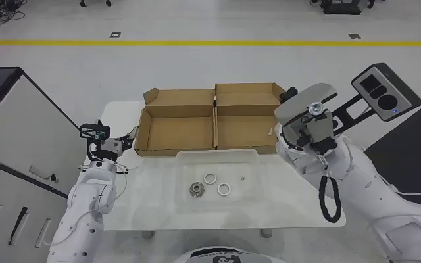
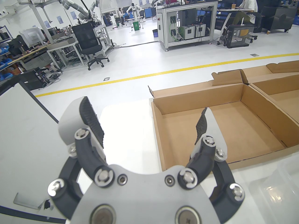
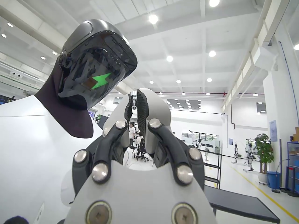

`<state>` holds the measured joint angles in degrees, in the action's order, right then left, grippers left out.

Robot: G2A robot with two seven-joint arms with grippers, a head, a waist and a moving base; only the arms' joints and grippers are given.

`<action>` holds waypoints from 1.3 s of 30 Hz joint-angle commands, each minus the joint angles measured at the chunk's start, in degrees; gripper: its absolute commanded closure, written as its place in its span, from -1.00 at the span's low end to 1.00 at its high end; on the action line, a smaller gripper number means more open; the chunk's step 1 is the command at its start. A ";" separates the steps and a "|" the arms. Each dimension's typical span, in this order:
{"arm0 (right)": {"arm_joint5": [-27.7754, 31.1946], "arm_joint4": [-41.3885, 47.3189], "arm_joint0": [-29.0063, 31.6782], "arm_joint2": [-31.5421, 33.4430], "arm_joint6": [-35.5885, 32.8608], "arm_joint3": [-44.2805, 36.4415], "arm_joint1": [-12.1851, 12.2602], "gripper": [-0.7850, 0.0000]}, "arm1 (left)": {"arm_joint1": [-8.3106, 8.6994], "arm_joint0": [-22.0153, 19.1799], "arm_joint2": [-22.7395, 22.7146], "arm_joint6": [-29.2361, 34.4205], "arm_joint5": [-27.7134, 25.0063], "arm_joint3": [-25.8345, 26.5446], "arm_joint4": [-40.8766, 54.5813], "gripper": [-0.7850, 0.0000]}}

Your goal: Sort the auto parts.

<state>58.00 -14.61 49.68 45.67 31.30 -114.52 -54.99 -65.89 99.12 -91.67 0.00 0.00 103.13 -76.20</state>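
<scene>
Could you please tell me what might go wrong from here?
1. The right pincer grips the bolt only at its fingertips while held high. The bolt may slip out and land somewhere unintended.
2. The left pincer hangs open beside the left box. A careless move could nudge that box.

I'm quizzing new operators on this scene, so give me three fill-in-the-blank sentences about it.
The left gripper is ____.
The bolt is held by the ____.
Beyond the tray stand ____ cardboard boxes.
Missing: open; right gripper; two.
</scene>
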 commanded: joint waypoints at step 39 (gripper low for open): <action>0.00 1.32 0.83 1.97 -7.19 -0.85 -1.55 1.00 | 0.00 0.00 0.00 0.00 0.00 0.00 0.00 -1.00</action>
<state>58.00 -13.30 50.51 47.65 24.11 -115.37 -56.54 -65.89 99.12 -91.67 0.00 0.00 103.13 -76.20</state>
